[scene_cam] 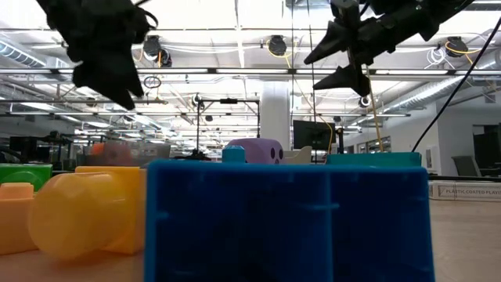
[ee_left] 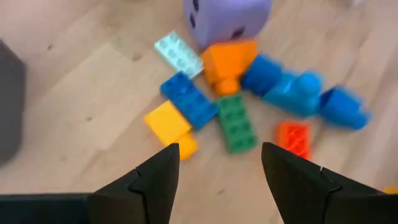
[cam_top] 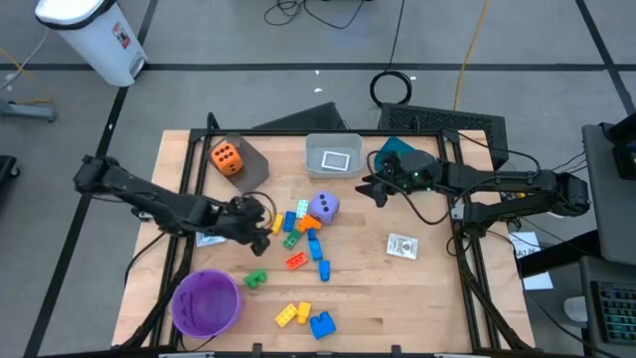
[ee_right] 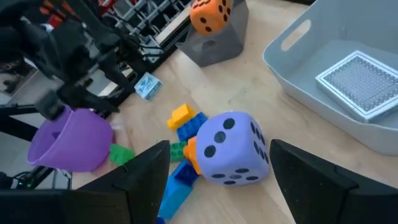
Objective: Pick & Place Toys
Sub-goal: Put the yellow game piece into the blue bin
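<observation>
Bright even overhead light; the left wrist view is motion-blurred, and near bricks blur in the low view.

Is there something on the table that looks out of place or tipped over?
Yes. The grey bin lies tipped on its side near the table's far left edge, and the orange die sits on top of it rather than inside. The other bricks lie scattered loosely in the middle; nothing seems damaged.

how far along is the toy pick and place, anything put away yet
Barely started. Possibly done: a flat whitish card lies in the white bin and the orange dotted die sits on the grey bin. In hand: nothing; the left gripper hangs open above the brick cluster, the right gripper open near the purple dotted die. Left: the bricks, purple die, and the empty purple round bowl.
</observation>
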Robot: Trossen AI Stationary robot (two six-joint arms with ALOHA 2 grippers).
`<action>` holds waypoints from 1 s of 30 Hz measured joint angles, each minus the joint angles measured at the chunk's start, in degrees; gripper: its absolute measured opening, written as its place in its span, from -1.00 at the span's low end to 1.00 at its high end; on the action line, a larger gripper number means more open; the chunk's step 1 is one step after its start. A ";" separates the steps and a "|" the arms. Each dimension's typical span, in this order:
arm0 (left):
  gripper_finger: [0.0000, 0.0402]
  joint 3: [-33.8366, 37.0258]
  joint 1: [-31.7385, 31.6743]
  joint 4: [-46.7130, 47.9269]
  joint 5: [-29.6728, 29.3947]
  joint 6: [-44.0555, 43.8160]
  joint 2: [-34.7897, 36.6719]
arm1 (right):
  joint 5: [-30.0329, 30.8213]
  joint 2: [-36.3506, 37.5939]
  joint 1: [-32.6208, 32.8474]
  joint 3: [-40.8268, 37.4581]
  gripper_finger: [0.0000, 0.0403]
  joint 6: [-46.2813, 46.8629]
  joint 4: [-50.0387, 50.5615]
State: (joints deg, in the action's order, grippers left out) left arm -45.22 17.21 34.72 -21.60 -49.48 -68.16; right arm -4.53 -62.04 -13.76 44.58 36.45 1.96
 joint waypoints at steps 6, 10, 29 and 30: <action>0.17 -0.47 -3.20 -2.73 2.89 17.12 -6.13 | -0.01 0.00 0.00 0.00 0.33 -1.62 -0.43; 0.17 -0.47 -7.11 -2.81 6.85 25.33 -8.90 | -0.01 0.00 0.00 0.00 0.33 -4.16 -0.45; 0.17 -0.47 -24.21 -4.83 20.51 38.50 -12.24 | -0.21 0.00 0.00 0.00 0.33 -4.74 0.43; 0.17 -0.47 -24.63 -4.78 21.16 37.16 -12.24 | -0.22 0.00 0.00 0.00 0.33 -4.76 0.45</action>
State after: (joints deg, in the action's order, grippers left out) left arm -45.69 -7.43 29.93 -0.44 -12.32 -80.40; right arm -4.75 -62.04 -13.76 44.58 31.68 2.42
